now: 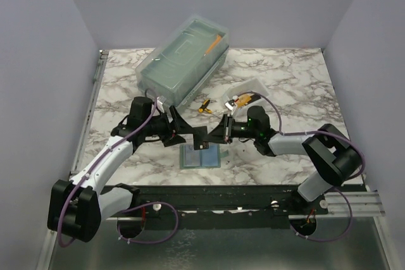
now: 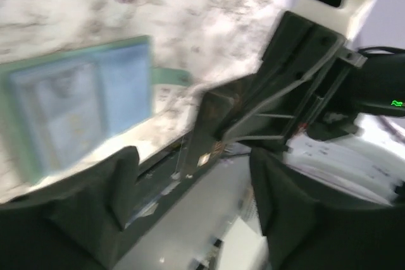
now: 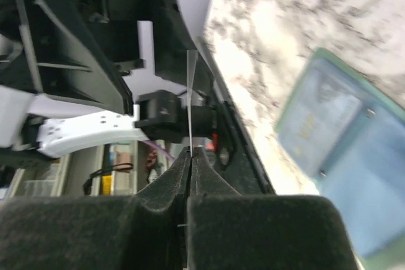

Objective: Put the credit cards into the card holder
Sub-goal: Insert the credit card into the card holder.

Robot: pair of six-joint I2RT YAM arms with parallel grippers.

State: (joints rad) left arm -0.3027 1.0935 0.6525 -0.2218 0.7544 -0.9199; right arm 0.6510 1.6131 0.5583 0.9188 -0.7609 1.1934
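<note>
The card holder (image 1: 200, 155) lies open on the marble table, pale pockets up; it also shows in the left wrist view (image 2: 82, 105) and the right wrist view (image 3: 342, 150). My right gripper (image 1: 216, 133) is shut on a black credit card (image 1: 202, 134) and holds it on edge well above the holder. The right wrist view shows the card edge-on as a thin line (image 3: 190, 102). My left gripper (image 1: 188, 129) is open and faces the card (image 2: 212, 118) from the left, with the card ahead of its fingertips (image 2: 123, 178). A gold-yellow card (image 1: 244, 99) lies in a white tray.
The white tray (image 1: 252, 88) stands behind the right gripper. A yellow-handled small tool (image 1: 204, 107) lies on the table behind both grippers. A large translucent lidded box (image 1: 183, 58) stands at the back left. The table's front edge is just below the holder.
</note>
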